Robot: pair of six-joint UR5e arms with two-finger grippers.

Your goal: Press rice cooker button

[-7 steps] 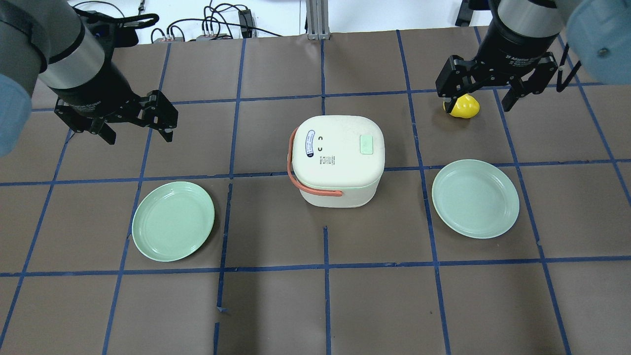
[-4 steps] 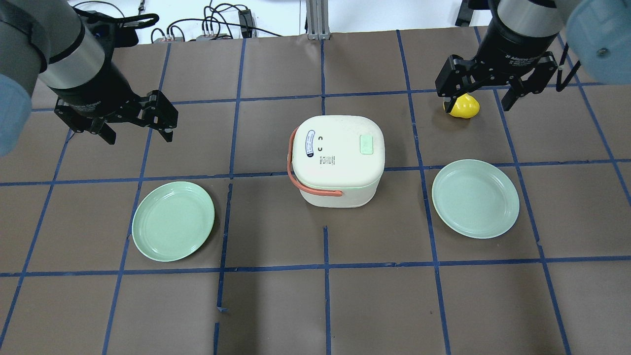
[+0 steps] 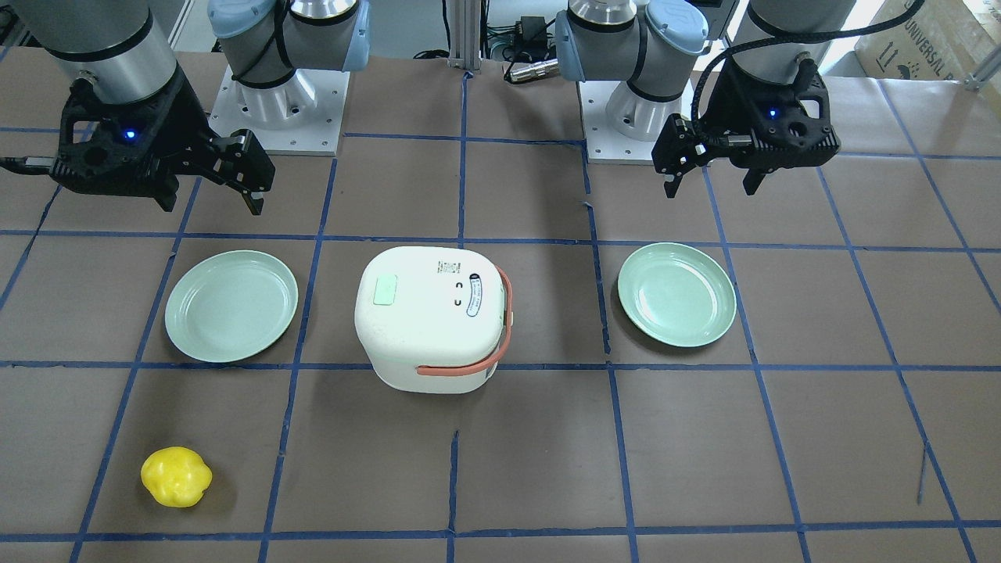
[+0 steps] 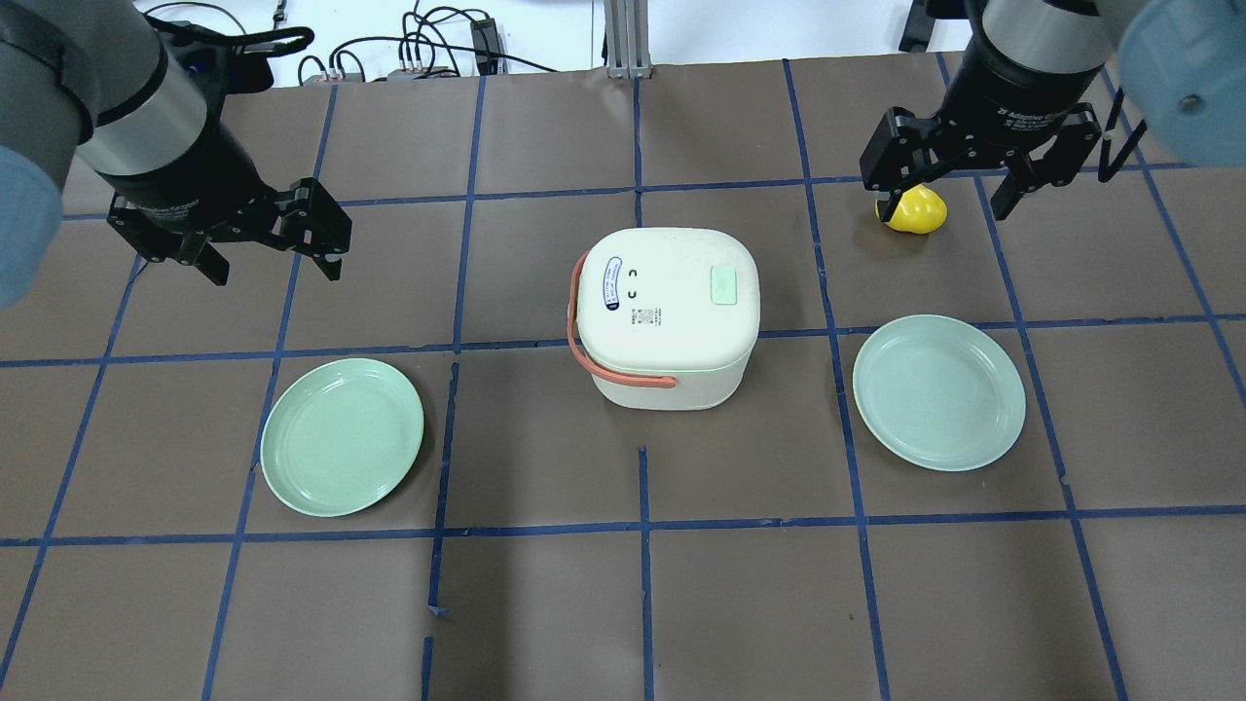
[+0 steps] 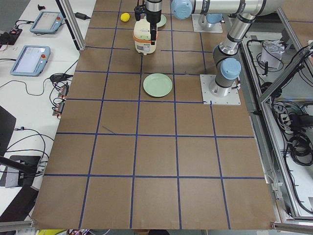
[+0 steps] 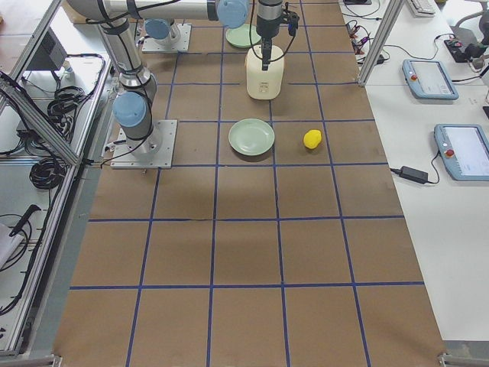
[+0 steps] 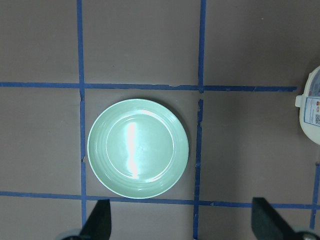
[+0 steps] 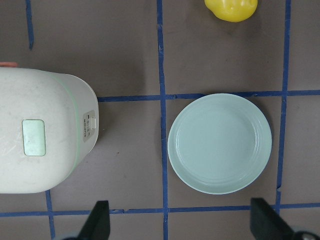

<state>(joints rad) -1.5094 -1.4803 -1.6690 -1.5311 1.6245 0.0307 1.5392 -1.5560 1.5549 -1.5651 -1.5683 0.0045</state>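
The rice cooker is sitting mid-bench, its pale green button facing up on the lid. The left claw is hanging released toward the bench's left edge, and the right claw is hanging released toward the right edge.

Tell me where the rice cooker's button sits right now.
In the overhead view the pale green button lies on the lid of the rice cooker, on its right half, toward the right-hand plate.
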